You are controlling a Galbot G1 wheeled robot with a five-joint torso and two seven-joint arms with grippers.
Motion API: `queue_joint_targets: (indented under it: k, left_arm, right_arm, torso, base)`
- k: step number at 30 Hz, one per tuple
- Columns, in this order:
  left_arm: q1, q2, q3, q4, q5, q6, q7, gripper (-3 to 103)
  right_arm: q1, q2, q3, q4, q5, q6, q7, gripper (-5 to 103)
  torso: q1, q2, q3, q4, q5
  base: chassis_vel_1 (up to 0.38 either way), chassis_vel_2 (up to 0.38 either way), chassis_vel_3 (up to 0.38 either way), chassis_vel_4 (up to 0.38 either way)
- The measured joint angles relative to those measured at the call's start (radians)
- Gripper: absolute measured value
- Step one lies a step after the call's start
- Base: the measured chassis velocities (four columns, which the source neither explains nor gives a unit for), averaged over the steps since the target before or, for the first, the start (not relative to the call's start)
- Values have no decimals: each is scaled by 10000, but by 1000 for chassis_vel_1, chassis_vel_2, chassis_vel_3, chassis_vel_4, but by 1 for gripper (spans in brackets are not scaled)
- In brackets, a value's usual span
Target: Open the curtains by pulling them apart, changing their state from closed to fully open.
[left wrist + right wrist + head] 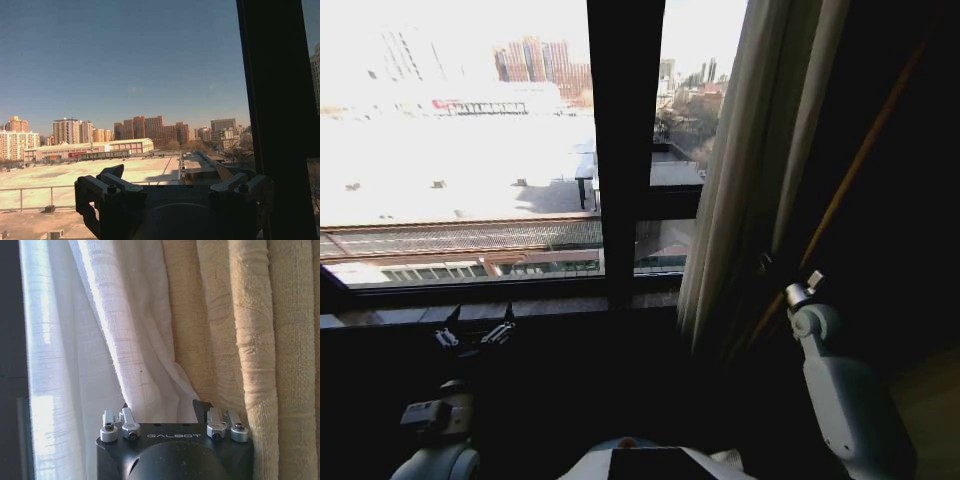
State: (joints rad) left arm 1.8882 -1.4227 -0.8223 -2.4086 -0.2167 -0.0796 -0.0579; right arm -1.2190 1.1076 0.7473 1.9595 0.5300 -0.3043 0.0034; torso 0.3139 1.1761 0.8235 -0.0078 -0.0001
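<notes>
the curtains [750,180] hung bunched at the right side of the window, past the dark frame bar [625,150], with most of the glass already bare and the city rooftops showing through. in the right wrist view the sheer white panel [135,340] sat beside a thicker cream panel [250,350], and a fold of the white fabric ran down between the jaws of the right hand [167,412], which was half open and opening. in the head view the right arm reached up into the shadowed fabric, its hand hidden among the pleats. the left hand [475,335] waited low by the window sill [560,300], well apart from any fabric, its fingers spread wide and holding nothing; the left wrist view looked straight out at open sky over its jaws [170,187].

by my judgement the task was close to done on this side, with the fabric nearly gathered. the risks from here lay in any further grip: the sheer weave looked thin and slippery, so only a small pinch might slide out if the arm pulled too fast. pulling too hard could instead strain the fabric or its hanging point above, which was out of sight. the thicker cream panel pressing close by might also snag on the hand and drag along unevenly.
</notes>
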Motion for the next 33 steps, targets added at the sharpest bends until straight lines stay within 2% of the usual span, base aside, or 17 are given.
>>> queue_joint_targets:
  k: [2, 3, 5, 6, 9, 13, 19, 33]
  left_arm:
    - [-2, -19, 11, -5, 11, 0, -1, 100]
    - [-2, -19, 11, -5, 11, 0, -1, 100]
    - [-4, -35, 22, -6, 18, 6, 0, 100]
    - [-4, -35, 22, -6, 18, 6, 0, 100]
    - [-6, -45, 52, -7, 39, 17, 1, 100]
    - [-1, -71, 67, -14, 69, 25, 2, 100]
    - [12, -93, 67, -18, 99, 26, 7, 100]
    - [-53, -97, 99, 43, 157, 45, 19, 100]
  right_arm:
    - [-365, 159, -198, 558, -4, -2, 30, 70]
    - [-365, 159, -198, 558, -4, -2, 30, 70]
    - [-686, 359, -415, 1076, -69, -2, 116, 81]
    - [-686, 359, -415, 1076, -69, -2, 116, 81]
    - [-826, 596, -660, 1328, -807, -3, 106, 96]
    - [-739, 699, -757, 1220, -1522, -6, 38, 100]
    - [-632, 809, -917, 1039, -1858, -3, 51, 100]
    - [-489, 887, -952, 725, -1907, 52, 82, 100]
  torso:
    - [0, -1, 0, 1, 0]
    - [0, -1, 0, 1, 0]
    - [0, 0, 0, 1, 0]
    - [0, 0, 0, 1, 0]
    - [0, 0, 0, 2, 1]
    - [0, 0, 0, 2, 1]
    - [0, -1, 0, 2, 4]
    - [0, 0, 1, 2, 3]
  base:
    - [0, 0, 0, 0]
    - [0, 0, 0, 0]
    - [0, 0, 0, 0]
    - [0, 0, 0, 0]
    - [0, 0, 0, 0]
    - [0, 0, 0, 0]
    - [0, 0, 0, 0]
    - [114, 111, -111, -113]
